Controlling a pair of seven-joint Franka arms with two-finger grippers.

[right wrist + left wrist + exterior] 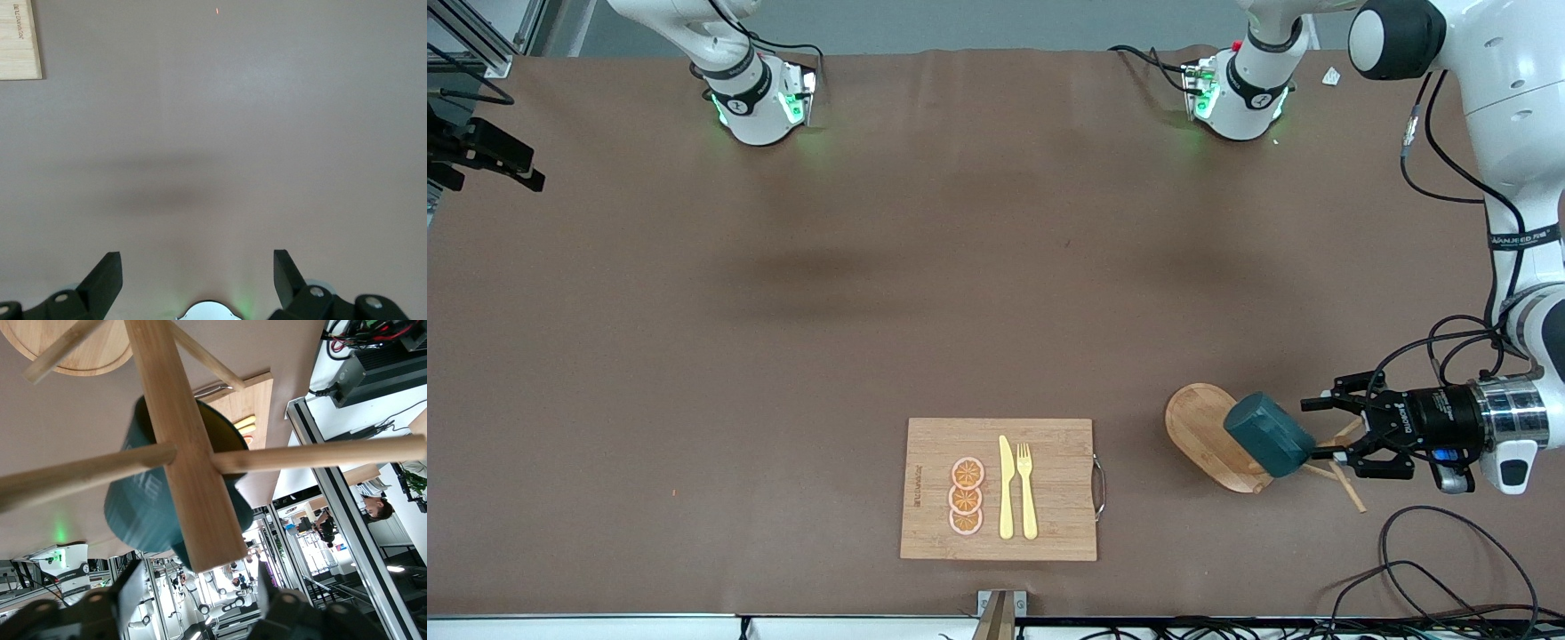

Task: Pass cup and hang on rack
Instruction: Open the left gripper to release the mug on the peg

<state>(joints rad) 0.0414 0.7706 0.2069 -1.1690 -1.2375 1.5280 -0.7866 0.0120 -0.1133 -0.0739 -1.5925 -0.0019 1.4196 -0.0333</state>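
The dark teal cup [1267,434] hangs on a peg of the wooden rack [1203,433] at the left arm's end of the table. My left gripper [1329,434] lies level just beside it, at the top of the rack, open and holding nothing. In the left wrist view the rack's post [193,467] and cross pegs run in front of the cup [143,513], whose yellow inside shows at the rim. The left gripper [200,593] stands clear of both. My right gripper [197,273] is open over bare table and shows at the upper-left edge of the front view.
A bamboo cutting board [1000,489] with orange slices, a yellow knife and a fork lies near the front edge, mid-table; its corner [17,40] shows in the right wrist view. Loose black cables [1432,569] lie near the front edge below the left gripper.
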